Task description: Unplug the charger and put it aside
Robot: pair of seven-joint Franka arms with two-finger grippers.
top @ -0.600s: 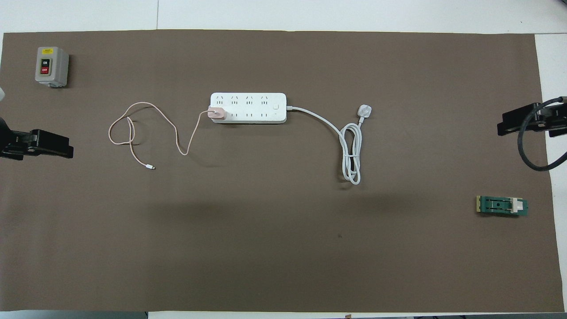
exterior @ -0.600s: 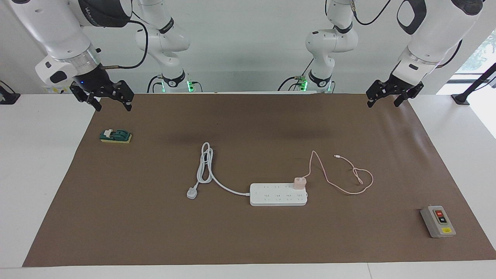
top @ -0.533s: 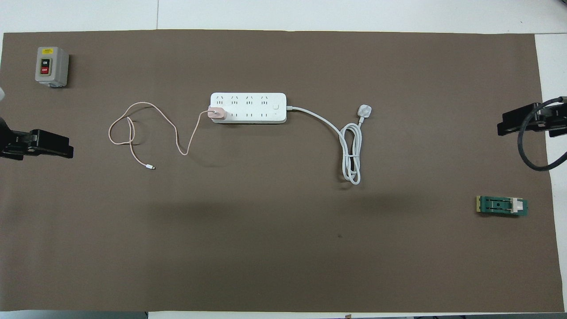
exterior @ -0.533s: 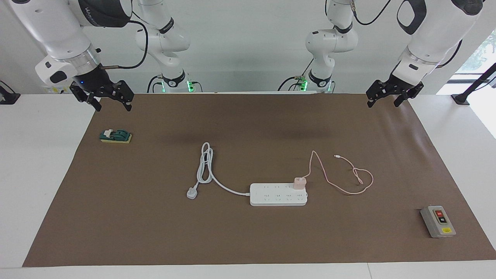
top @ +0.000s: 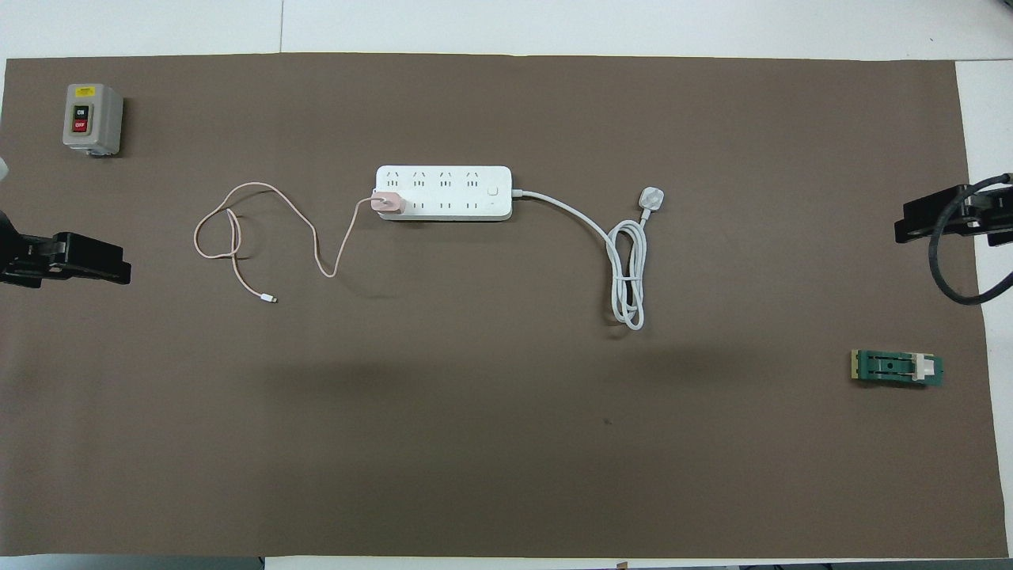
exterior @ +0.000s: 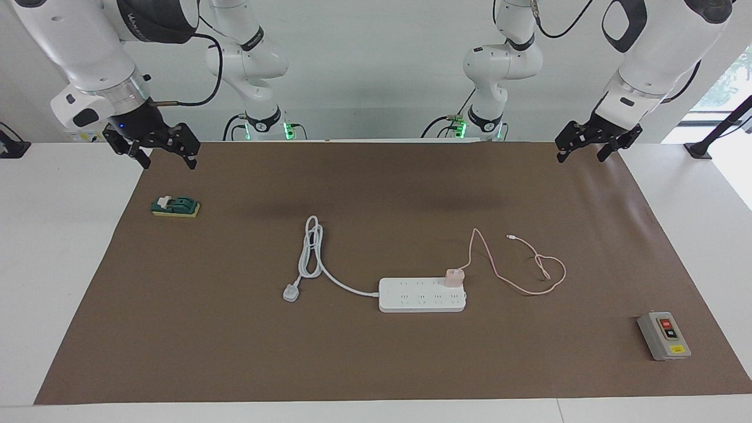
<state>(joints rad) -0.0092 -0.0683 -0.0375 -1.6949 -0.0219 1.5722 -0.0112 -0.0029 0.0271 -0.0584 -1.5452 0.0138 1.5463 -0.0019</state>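
Nothing is done yet, as I read it: my right claw (exterior: 155, 154) hangs spread and empty over the mat's (exterior: 376, 352) corner at its own end, waiting. The charger (exterior: 454, 277) sits plugged into the strip (exterior: 411, 296) mid-table, at the end toward my left arm. The left claw (exterior: 592, 148) hangs spread over its corner; unplugging and setting aside remain.

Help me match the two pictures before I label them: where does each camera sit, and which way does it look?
Facing view: high across the table, looking at the robots; both arms show in part, left gripper and right gripper raised over the mat's corners.
Overhead view: above the robots' end, looking steeply down; only the gripper ends show at the edges.
Shared: charger plugged into the power strip, half a turn apart.
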